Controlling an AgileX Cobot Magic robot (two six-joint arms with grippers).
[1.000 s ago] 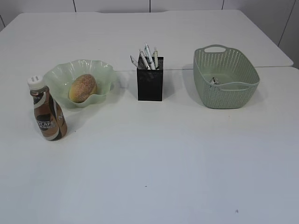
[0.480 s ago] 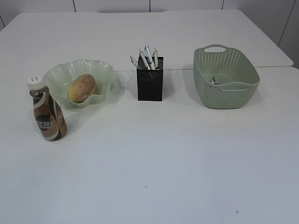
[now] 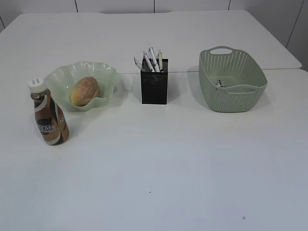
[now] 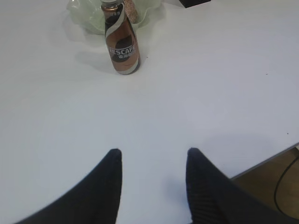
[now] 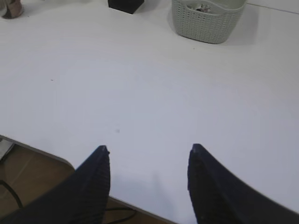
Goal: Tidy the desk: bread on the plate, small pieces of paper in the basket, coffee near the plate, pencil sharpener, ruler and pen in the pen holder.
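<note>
On the white desk [image 3: 159,159] the bread [image 3: 85,90] lies in the ruffled green plate [image 3: 103,72]. The coffee [image 3: 48,118] stands upright just left of and in front of the plate. The black pen holder [image 3: 154,87] holds several pens [image 3: 153,58]; I cannot pick out a ruler among them, and the pencil sharpener is hidden. Small pieces of paper [image 3: 220,83] lie in the basket [image 3: 233,91]. Neither arm shows in the exterior view. My left gripper [image 4: 153,151] hangs open and empty over bare desk, well short of the coffee [image 4: 122,44]. My right gripper [image 5: 148,147] is open and empty near the desk's front edge.
The desk's front edge [image 4: 261,163] runs close to the left gripper's right finger, and the edge [image 5: 42,154] passes under the right gripper's left finger, with floor and cables below. A seam [image 3: 284,70] divides the desk from a second table behind.
</note>
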